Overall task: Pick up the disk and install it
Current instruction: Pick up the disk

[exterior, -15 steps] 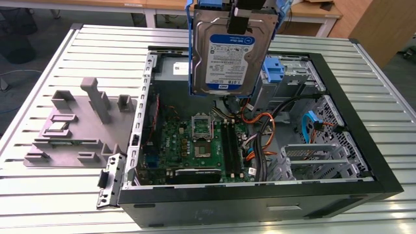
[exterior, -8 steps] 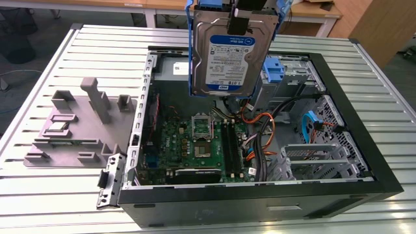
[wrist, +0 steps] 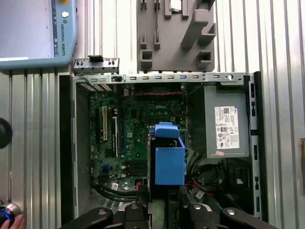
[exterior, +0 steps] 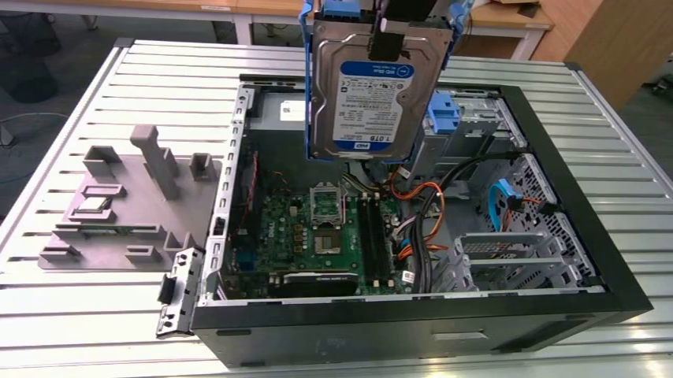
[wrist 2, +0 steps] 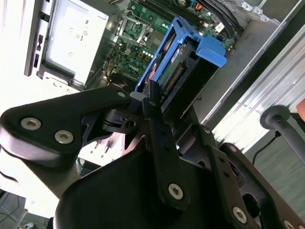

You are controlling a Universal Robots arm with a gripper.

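The disk hangs upright above the open computer case, a silver drive with a blue-and-white label in a blue carrier frame. My gripper is shut on its top edge, one black finger lying over the label side. In the second wrist view the disk shows edge-on between my fingers, its connector facing the camera. The first wrist view looks straight down on the blue carrier end of the disk, over the motherboard.
A grey power supply box with a white sticker fills one corner of the case. A bare blue bracket sits in the far drive bay, a metal cage and orange cables nearer. A grey fixture stands on the slatted table.
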